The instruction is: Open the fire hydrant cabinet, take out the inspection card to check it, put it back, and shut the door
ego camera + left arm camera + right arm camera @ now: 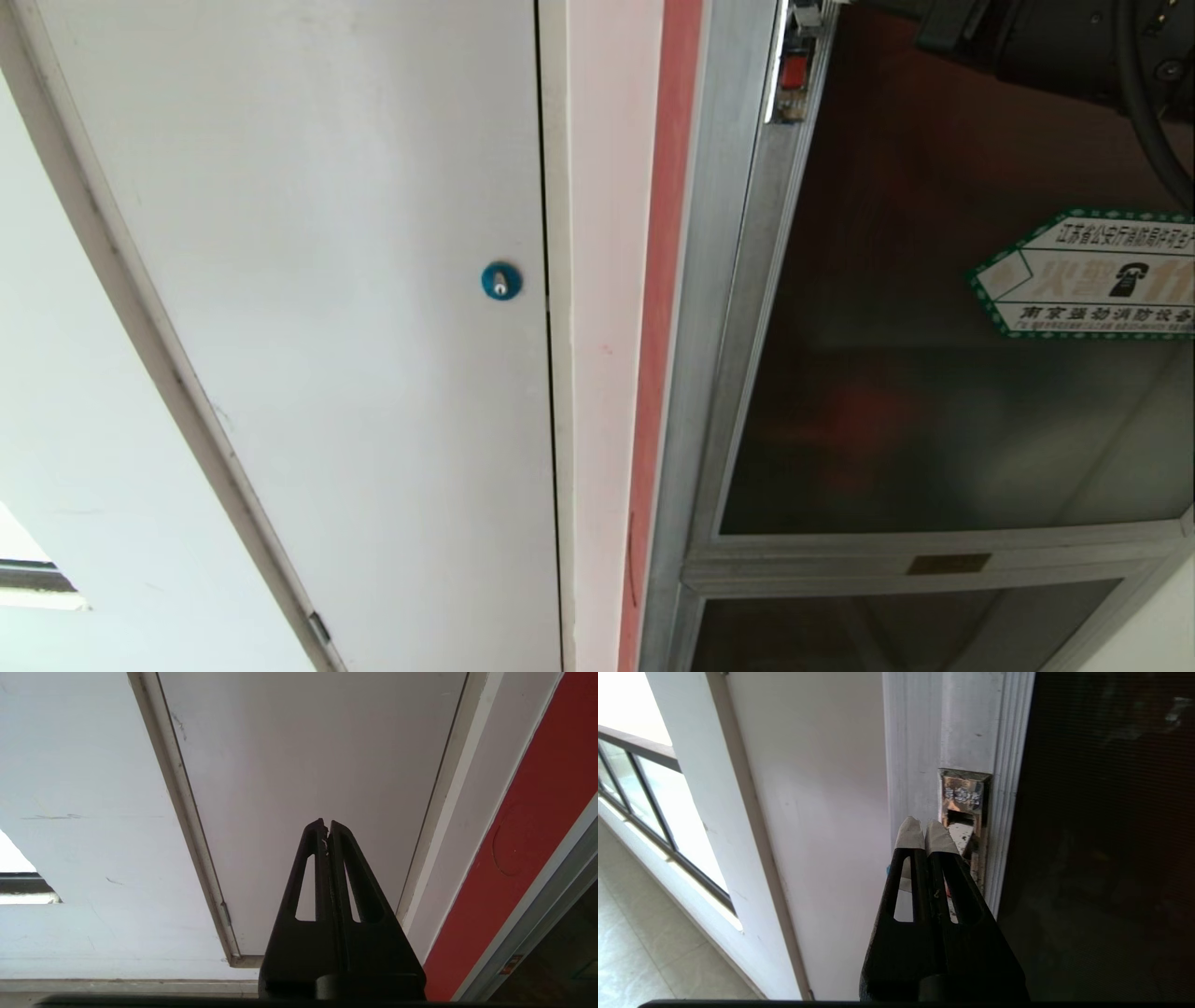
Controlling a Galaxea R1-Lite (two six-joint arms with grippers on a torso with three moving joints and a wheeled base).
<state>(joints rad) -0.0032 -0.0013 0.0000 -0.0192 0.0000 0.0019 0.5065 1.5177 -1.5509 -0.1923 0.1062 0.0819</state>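
Right wrist only: latch [964,812] beside pincer [926,830].

The left gripper [327,826] is matte black plastic: two long tapering fingers, each with a triangular cut-out, rising from a broad black base with a rounded boss. The right gripper [923,828] has the same black slotted build, but its fingertips [909,833] are wrapped in whitish tape. In the head view, a dark housing [1027,37] and black cable [1144,103] are probably the right arm.

Dark-tinted door [934,420], green-bordered white sticker [1088,275], perhaps reddish latch [794,72].
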